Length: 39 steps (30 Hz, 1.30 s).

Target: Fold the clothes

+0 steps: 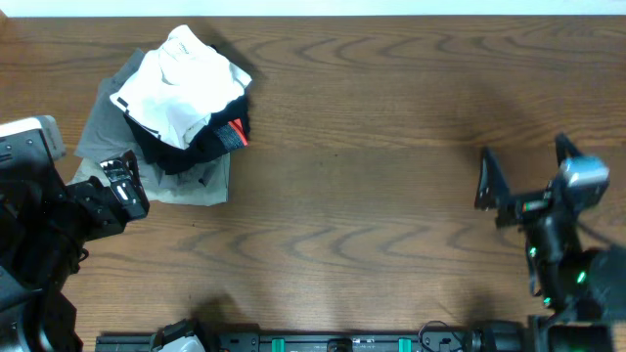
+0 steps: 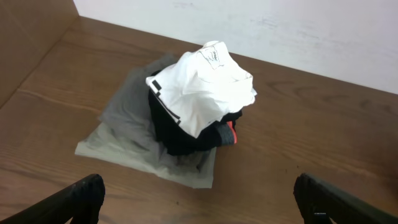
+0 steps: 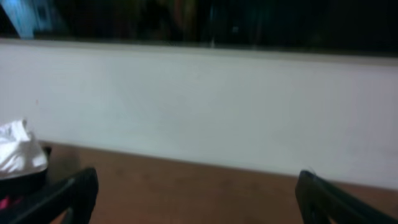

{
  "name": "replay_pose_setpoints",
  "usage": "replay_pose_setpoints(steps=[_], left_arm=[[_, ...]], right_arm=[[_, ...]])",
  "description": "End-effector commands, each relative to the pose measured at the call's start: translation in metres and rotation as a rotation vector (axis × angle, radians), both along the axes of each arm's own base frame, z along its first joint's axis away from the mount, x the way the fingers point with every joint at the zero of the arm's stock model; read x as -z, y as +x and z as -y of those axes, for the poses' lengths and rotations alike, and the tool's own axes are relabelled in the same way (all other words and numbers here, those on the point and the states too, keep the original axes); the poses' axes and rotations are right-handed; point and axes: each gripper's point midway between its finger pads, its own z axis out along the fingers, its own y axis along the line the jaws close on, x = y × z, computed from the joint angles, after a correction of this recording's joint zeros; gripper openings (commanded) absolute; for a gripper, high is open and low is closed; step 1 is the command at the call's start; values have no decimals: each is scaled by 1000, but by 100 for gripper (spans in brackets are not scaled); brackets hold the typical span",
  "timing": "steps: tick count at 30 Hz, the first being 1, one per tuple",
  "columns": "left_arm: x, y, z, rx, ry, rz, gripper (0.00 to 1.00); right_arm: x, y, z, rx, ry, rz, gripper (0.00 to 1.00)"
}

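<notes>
The white T-shirt (image 1: 186, 83) lies crumpled atop folded garments (image 1: 186, 181) on the counter (image 1: 372, 147), left rear; probably light and limp; pinch a loose hem edge; left claw (image 1: 125, 184) and right claw (image 1: 525, 161) gape wide, empty.

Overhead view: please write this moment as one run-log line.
white T-shirt: crumpled atop garment pile, unfolded | left gripper: open, empty, near pile | right gripper: open, empty, far right
</notes>
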Motion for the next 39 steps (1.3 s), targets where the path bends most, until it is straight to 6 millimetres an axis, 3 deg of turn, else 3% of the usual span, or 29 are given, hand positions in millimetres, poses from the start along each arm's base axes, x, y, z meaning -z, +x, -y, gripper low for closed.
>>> replay_pose_setpoints(steps=[1, 10, 13, 27, 39], left_arm=[[1, 1, 2, 14, -3, -2, 98], [1, 1, 2, 14, -3, -2, 98], [1, 1, 2, 14, -3, -2, 98], [1, 1, 2, 14, -3, -2, 98], [1, 1, 2, 14, -3, -2, 98]], right_arm=[[23, -8, -1, 9, -14, 73, 99], [83, -24, -9, -12, -10, 218, 99], [99, -18, -10, -16, -11, 201, 99], [193, -8, -14, -16, -36, -170, 99], [194, -7, -14, -15, -37, -175, 99]])
